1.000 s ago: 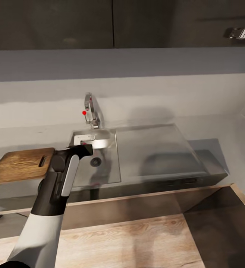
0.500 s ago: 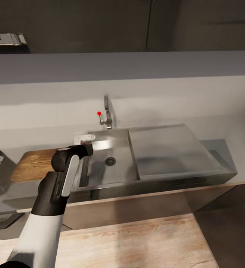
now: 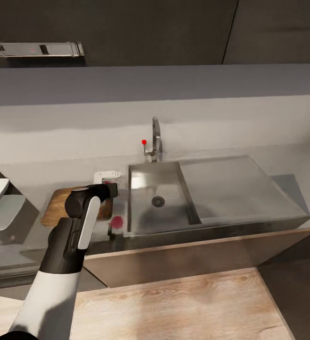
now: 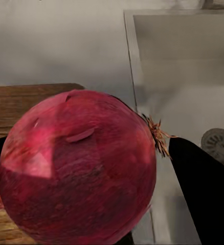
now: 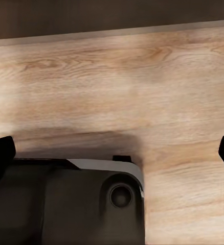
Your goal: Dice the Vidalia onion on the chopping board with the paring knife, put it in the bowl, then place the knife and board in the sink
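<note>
Left wrist view: the round pinkish-red Vidalia onion sits clamped between the dark fingers of the left pincer, root tuft toward the basin. Beneath it, the brown wooden chopping board; beyond, the grey steel sink with its drain.

Head view: left pincer hangs over the near-sink end of the chopping board, which lies on the grey tabletop just beside the sink. Reddish reflection on the steel lip.

Judgement: the step is setting the onion down. Carry it further onto the board, away from the basin edge, lower until it touches wood, then part the fingers slowly; a round onion may roll.

Right wrist view: right pincer spread wide, empty, over pale wood floor.
</note>
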`<state>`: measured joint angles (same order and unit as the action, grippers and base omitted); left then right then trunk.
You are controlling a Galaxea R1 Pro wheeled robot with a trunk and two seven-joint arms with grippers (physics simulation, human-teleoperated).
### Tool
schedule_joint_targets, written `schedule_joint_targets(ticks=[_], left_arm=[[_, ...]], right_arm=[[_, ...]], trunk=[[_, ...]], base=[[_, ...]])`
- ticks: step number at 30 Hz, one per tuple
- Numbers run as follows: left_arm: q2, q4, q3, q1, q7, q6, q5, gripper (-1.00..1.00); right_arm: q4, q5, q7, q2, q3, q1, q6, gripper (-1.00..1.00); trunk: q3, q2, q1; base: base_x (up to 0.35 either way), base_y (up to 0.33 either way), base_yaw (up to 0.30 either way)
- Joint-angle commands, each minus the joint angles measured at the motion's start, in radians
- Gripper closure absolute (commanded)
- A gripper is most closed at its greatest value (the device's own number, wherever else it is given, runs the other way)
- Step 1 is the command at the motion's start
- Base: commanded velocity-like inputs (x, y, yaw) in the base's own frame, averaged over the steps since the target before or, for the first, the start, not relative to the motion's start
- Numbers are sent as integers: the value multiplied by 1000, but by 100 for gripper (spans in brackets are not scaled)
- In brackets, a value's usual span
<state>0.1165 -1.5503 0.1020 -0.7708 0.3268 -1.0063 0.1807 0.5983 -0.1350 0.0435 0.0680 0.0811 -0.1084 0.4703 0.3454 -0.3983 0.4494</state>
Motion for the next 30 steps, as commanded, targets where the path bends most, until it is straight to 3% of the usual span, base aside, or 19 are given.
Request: schedule_joint_targets(ticks=[1,19,30], left_arm=[[0,-1,1,-1,11,-3,9,100],[0,-1,5,-1,11,-3,9,100],[-1,1,13,-1,12,-3,9,100]], right_arm=[[2,-11,3,1,5,-1,1,-100],[3,-11,4,1,5,-1,1,-100],[2,-11,4,1,5,-1,1,-100]], trunk=[[2,-2,1],[2,-2,1],[2,-2,1]], base=[[-3,303,0],[0,302,0],[0,47,33]])
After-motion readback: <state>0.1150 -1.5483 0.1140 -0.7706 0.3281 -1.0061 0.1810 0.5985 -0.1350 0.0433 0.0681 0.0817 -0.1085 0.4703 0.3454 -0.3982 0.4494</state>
